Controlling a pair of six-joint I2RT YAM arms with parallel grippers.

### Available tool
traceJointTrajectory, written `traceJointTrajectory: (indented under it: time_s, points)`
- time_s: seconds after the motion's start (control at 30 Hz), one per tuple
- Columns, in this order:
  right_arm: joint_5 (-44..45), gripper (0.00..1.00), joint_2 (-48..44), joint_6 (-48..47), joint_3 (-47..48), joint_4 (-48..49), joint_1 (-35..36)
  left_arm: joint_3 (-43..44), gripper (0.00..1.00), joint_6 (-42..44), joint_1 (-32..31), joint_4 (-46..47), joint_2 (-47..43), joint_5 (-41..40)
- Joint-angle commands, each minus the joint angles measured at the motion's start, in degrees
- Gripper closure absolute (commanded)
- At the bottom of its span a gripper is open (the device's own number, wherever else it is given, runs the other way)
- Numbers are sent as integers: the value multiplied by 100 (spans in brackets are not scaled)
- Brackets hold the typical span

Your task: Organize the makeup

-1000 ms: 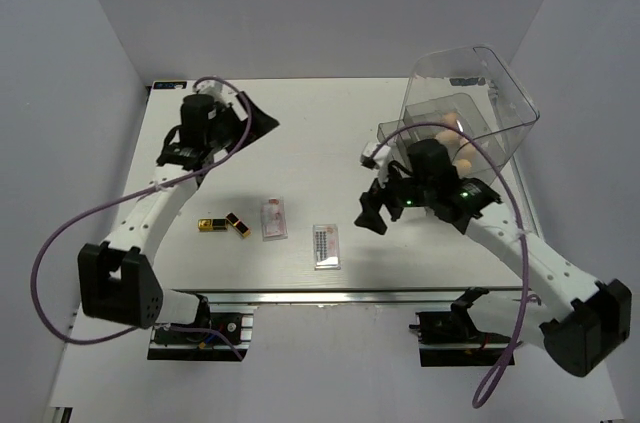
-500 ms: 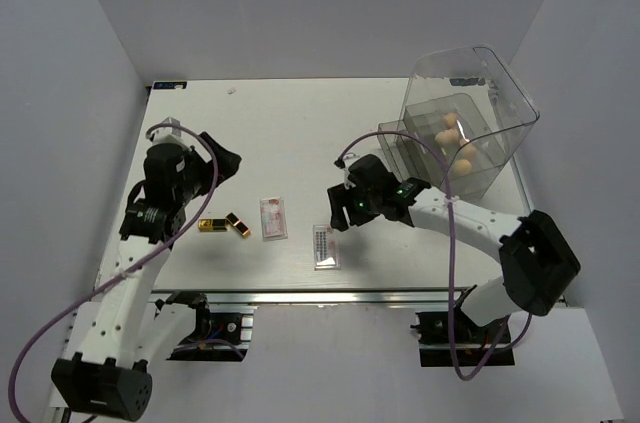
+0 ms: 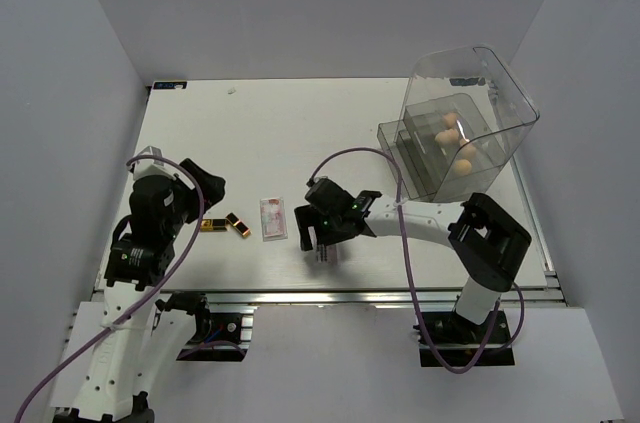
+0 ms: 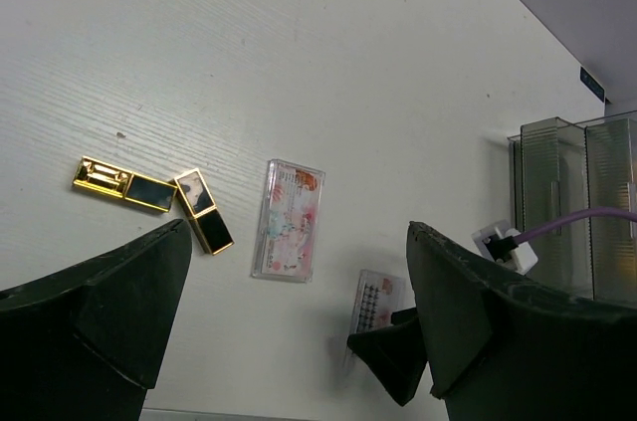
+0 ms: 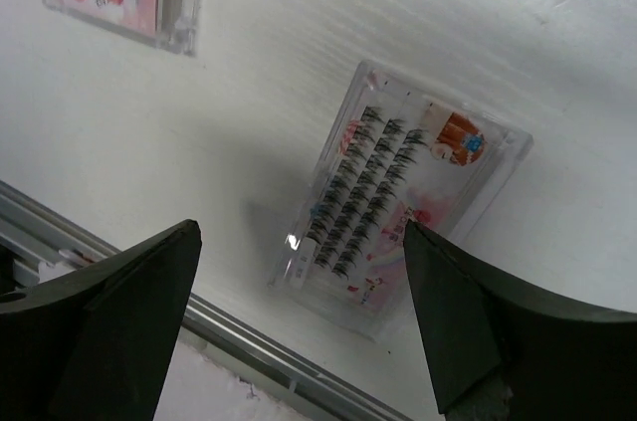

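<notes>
- The right end effector [image 5: 299,242] is being held wide open directly over the dark-rowed palette [image 5: 398,197], and nothing is being gripped.
- The left end effector [image 4: 299,272] is likewise being kept wide and empty above the surface [image 3: 300,123], near the two lipsticks [image 4: 121,184].
- The pink palette [image 3: 273,218] is being left flat between the lipsticks and the dark-rowed palette.
- At least four sponges [image 3: 462,165] are being kept inside the clear drawer box [image 3: 500,83].
- A slip is being risked, since the dark-rowed palette is thin and lying flush, so the fingers may be brought down onto its top rather than its sides.
- The case is lying skewed to the jaws, so it may be twisted when squeezed.
- The case is being left close to the rail [image 5: 249,336] at the near edge, so a push could be sending it off.
</notes>
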Motion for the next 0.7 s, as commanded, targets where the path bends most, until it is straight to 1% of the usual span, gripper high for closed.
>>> traceJointTrajectory:
  time_s: [0.0,0.2,0.43,0.67]
  points:
    - [583,11,73,93,132,-193,-27,-17,2,-11,25,-210,-72,-140]
    - [882,11,-6,-109,159,-272,139,-184,2,-90,25,-87,-99,-17]
    - [1180,11,213,-136,36,-263,201,-228,2,-99,25,-16,-37,36]
    - [1137,11,433,-48,-114,-141,201,-333,2,-134,25,-16,-90,53]
